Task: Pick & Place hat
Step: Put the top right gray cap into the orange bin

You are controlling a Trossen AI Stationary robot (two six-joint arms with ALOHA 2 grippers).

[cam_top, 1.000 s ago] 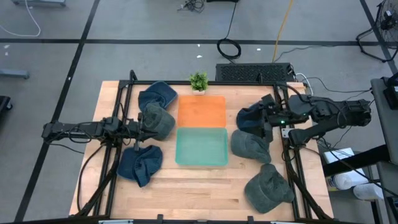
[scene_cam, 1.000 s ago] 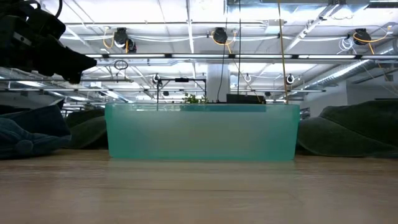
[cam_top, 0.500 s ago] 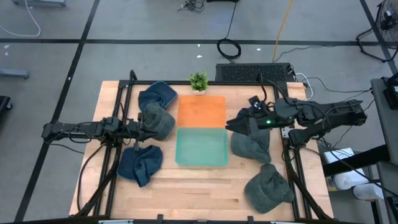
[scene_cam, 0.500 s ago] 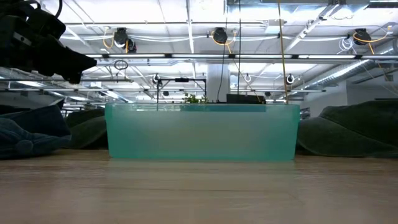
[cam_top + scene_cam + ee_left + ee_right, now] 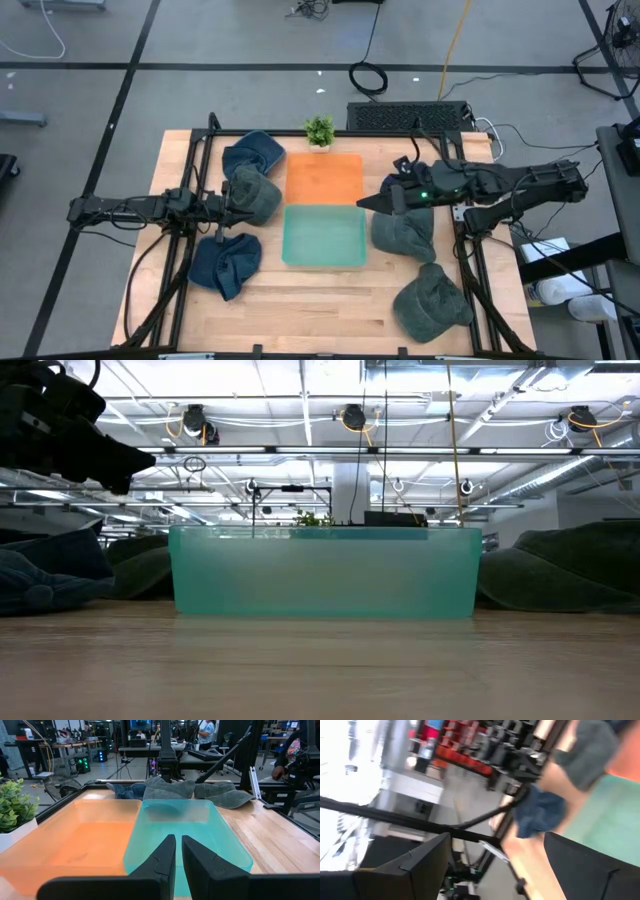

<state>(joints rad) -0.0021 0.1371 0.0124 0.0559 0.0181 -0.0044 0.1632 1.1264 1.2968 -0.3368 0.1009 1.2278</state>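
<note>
With my right gripper (image 5: 366,203) spread wide and holding nothing at the orange bin's (image 5: 324,180) edge, I judge the next pick: a green hat (image 5: 403,232). Left gripper (image 5: 226,201) waits, nearly closed.

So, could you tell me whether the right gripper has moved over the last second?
Yes. The right gripper has moved toward the orange bin, its tips now at the bin's edge.

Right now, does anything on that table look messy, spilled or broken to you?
Nothing looks spilled or broken. The hats lie crumpled rather than neatly shaped: blue ones and a green one on the left, green ones on the right. The orange bin and teal bin sit squarely side by side.
</note>
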